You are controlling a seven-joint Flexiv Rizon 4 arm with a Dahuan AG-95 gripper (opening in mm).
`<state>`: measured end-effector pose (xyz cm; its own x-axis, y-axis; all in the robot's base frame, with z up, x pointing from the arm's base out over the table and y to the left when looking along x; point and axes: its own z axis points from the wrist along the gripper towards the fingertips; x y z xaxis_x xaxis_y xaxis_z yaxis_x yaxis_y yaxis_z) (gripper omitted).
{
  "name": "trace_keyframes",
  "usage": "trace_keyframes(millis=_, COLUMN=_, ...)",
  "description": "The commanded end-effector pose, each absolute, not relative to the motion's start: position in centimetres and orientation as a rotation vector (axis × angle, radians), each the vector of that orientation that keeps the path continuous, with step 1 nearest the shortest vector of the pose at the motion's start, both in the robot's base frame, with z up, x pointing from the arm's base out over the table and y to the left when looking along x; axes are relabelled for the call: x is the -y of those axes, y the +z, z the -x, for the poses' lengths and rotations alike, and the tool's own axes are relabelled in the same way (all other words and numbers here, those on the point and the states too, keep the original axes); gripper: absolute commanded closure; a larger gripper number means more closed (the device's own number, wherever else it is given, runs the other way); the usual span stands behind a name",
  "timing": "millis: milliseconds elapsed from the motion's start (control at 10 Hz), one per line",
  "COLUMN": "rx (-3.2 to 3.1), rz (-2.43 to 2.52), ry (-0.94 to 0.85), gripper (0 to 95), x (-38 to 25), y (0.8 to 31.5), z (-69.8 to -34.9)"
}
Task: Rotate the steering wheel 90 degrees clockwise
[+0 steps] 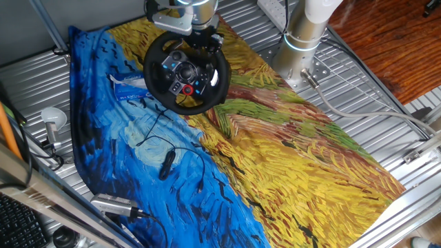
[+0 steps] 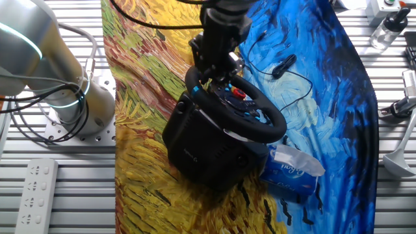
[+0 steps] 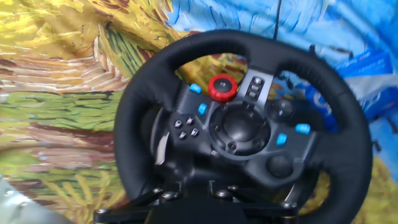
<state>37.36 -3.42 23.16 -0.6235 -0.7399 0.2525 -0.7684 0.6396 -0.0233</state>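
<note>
The steering wheel (image 1: pixel 186 72) stands at the far end of the painted cloth (image 1: pixel 289 158); its red knob (image 3: pixel 222 88) shows uppermost in the hand view. The gripper (image 1: pixel 204 43) sits at the rim's top edge; whether it clasps the rim, I cannot tell.

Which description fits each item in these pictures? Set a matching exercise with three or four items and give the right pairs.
Items:
1. steering wheel
2. red knob
3. tissue pack
4. small cabled device

Descriptions:
A. lies alone on the blue cloth, away from the wheel
B. black, round rim
C. on the wheel's hub
D. blue and white, beside the wheel's base

Pairs: 1-B, 2-C, 3-D, 4-A
</note>
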Motion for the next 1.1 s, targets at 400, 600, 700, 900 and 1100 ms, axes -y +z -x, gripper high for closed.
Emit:
trace_keyframes(millis=400, rx=2.565, rz=-1.35, ry=0.135, gripper=76.0, x=2.5, y=21.7, z=-39.6)
trace_keyframes(millis=600, rx=2.538, rz=-1.369, ry=0.145, gripper=76.0, x=1.7, y=21.3, z=-39.7)
trace_keyframes(millis=700, rx=2.531, rz=-1.374, ry=0.145, gripper=76.0, x=1.5, y=21.2, z=-39.8)
trace_keyframes(millis=900, rx=2.534, rz=-1.359, ry=0.064, gripper=76.0, x=1.3, y=21.2, z=-39.7)
trace_keyframes(millis=1100, rx=2.523, rz=-1.274, ry=-0.021, gripper=76.0, x=0.8, y=22.2, z=-39.0)
